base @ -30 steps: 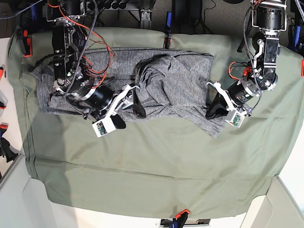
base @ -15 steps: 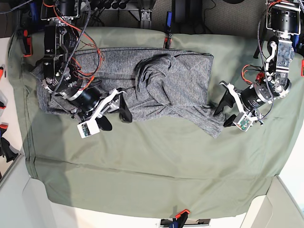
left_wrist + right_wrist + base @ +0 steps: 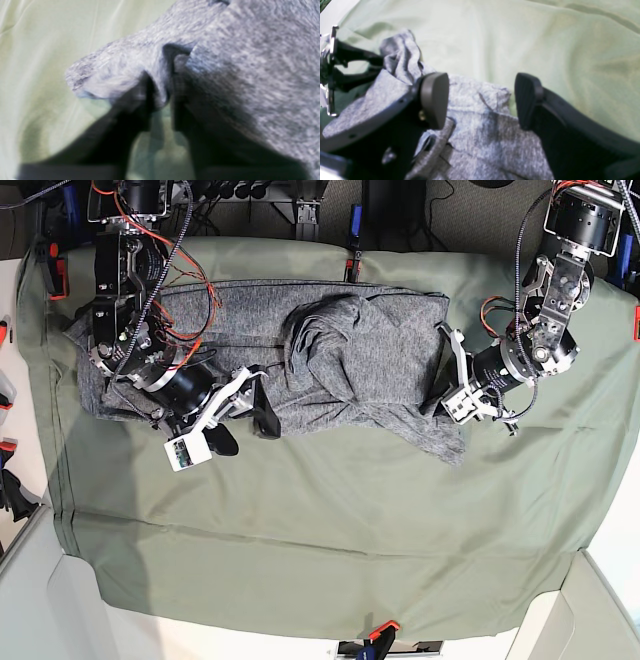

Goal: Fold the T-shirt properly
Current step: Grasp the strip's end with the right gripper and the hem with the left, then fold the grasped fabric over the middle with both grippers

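Your counter is draped in an olive-green cloth (image 3: 330, 530), with the T-shirt (image 3: 340, 360) crumpled along its far half. Your left gripper (image 3: 448, 402) has moved back onto the shirt's right edge and pinches a fold; your right gripper (image 3: 243, 418) stays spread wide, holding nothing.

The grey T-shirt (image 3: 330, 370) lies bunched across the far half of the green sheet (image 3: 330, 530). The right gripper (image 3: 243, 418) hovers at its near edge with its fingers spread apart. The left gripper (image 3: 447, 402) presses into the shirt's near right corner.
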You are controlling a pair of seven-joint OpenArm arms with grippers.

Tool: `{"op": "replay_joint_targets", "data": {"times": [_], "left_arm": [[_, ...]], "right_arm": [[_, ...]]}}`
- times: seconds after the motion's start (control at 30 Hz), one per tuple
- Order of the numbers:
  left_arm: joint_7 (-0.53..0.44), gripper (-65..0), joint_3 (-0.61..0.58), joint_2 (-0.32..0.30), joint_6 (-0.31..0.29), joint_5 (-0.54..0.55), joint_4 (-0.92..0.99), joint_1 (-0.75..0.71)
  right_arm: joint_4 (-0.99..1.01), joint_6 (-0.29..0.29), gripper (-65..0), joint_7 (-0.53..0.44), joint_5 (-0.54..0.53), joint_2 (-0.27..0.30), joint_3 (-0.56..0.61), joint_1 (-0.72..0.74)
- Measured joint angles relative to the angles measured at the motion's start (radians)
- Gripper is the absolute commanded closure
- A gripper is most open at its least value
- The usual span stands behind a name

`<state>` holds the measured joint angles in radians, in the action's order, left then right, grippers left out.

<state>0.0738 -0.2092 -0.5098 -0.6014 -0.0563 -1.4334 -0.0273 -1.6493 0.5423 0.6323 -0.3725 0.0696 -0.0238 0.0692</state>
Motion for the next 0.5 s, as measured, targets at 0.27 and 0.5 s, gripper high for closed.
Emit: {"op": "replay_joint_targets", "data": {"times": [0.27,0.5], "left_arm": [[0.003,0.0,-0.001,-0.003,0.126,-0.001,-0.037,0.008],[0.005,0.0,-0.001,-0.006,0.092,0.005,-0.272,-0.014]], "right_arm": [[0.000,0.000,-40.7,0.000,-0.001,0.000,0.000,-0.006],[0.000,0.000,-40.7,0.000,0.010,0.000,0.000,-0.053]]}}
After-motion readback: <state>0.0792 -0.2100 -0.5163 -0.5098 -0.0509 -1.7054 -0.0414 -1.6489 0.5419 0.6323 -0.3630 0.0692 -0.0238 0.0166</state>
